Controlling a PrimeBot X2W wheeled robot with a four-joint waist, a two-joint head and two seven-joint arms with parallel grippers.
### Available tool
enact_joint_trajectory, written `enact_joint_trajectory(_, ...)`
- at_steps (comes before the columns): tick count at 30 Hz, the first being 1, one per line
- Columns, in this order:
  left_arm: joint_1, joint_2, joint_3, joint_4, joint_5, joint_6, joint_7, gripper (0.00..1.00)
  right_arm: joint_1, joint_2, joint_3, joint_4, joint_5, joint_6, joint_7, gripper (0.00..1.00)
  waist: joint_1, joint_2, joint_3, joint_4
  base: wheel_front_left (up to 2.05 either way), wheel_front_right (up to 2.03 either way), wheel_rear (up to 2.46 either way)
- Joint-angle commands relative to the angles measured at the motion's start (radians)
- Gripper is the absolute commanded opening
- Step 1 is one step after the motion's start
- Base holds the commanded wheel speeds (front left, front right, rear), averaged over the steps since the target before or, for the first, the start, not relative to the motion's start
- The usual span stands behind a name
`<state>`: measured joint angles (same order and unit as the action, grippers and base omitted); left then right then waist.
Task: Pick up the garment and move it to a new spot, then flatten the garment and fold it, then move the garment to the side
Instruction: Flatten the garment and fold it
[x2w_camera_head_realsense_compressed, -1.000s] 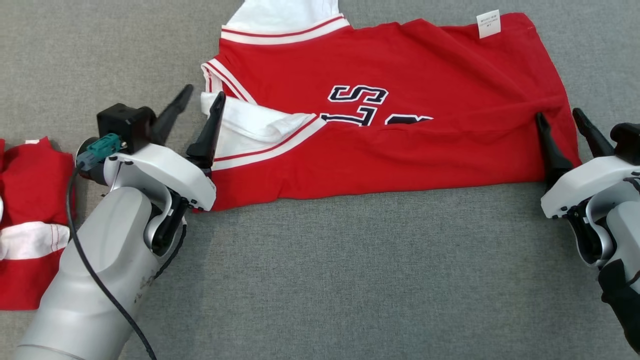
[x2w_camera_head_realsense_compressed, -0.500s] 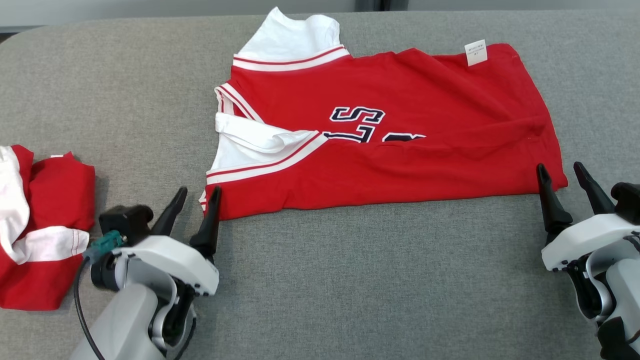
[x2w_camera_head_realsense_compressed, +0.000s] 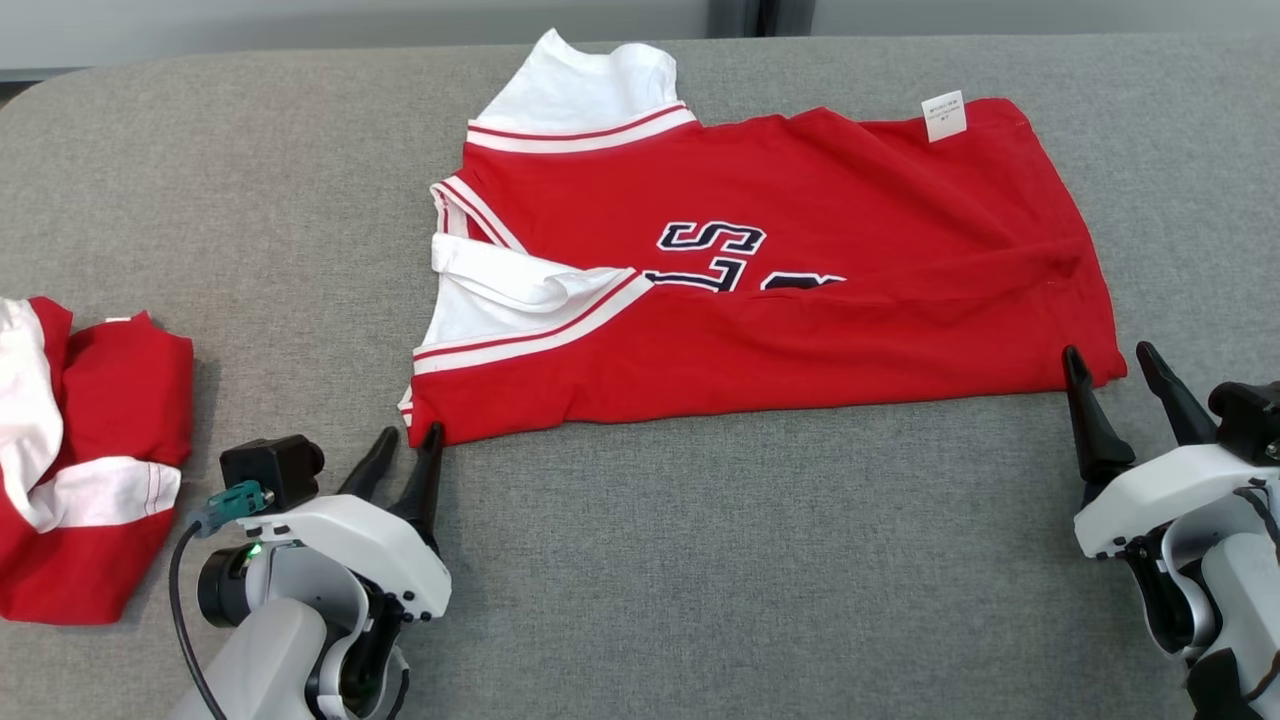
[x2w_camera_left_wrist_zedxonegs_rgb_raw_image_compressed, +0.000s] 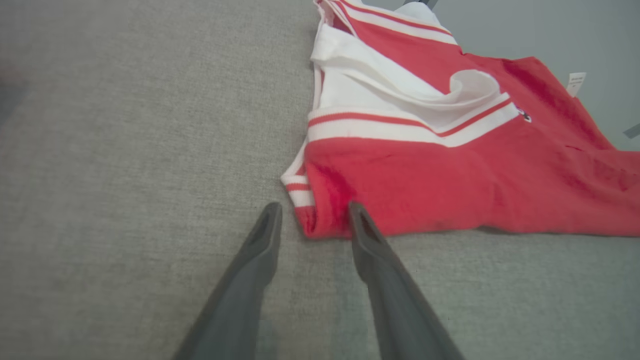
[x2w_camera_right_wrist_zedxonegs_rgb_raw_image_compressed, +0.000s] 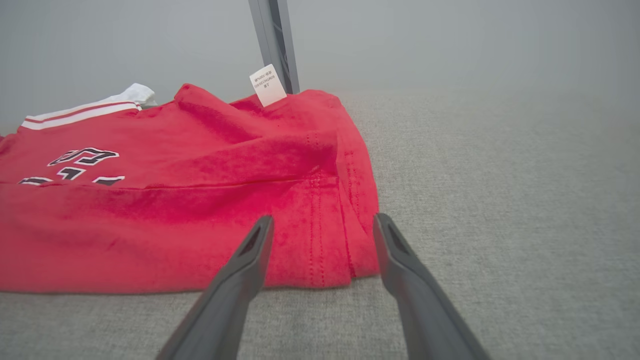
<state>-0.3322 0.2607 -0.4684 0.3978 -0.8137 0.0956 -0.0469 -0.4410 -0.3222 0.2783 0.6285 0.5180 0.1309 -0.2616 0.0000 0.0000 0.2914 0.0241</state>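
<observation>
A: Left gripper (x2w_camera_head_realsense_compressed: 408, 442): fingers parted, nothing clamped, tips at the near left corner of the garment (x2w_camera_head_realsense_compressed: 800, 330).
B: Right gripper (x2w_camera_head_realsense_compressed: 1108, 352)?
A: Spread wide, empty, straddling the garment's near right corner.
B: Garment itself?
A: Folded lengthwise on the grey desk (x2w_camera_head_realsense_compressed: 700, 560) (white tag (x2w_camera_head_realsense_compressed: 944, 116) at its far right corner); folded red-and-white garment (x2w_camera_head_realsense_compressed: 90, 450) well left of it.
</observation>
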Motion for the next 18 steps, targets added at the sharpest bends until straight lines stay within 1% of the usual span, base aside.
enact_joint_trajectory(1,-0.011,-0.004,0.0,0.006,-0.008,0.004,0.006,0.0,0.002,-0.004,0.005,0.001,0.001,0.0,-0.006,1.0,0.0,0.0,0.002,-0.003,0.0,0.0,0.0)
enact_joint_trajectory(6,-0.031,-0.006,-0.004,0.028,-0.011,-0.007,0.005,0.0,-0.009,-0.012,0.009,0.009,0.013,0.0,-0.006,1.0,0.0,0.0,0.007,-0.004,0.0,0.0,0.0)
enact_joint_trajectory(12,-0.044,0.001,0.0,0.049,-0.003,-0.019,-0.02,0.0,-0.022,-0.013,0.014,0.027,0.033,0.0,-0.006,1.0,0.0,0.0,0.008,0.002,0.0,0.0,0.0)
enact_joint_trajectory(18,-0.039,0.01,0.009,0.055,-0.01,-0.03,-0.041,0.0,-0.067,-0.015,0.045,0.121,0.084,0.0,-0.006,1.0,0.0,0.0,0.012,0.018,0.0,0.0,0.0)
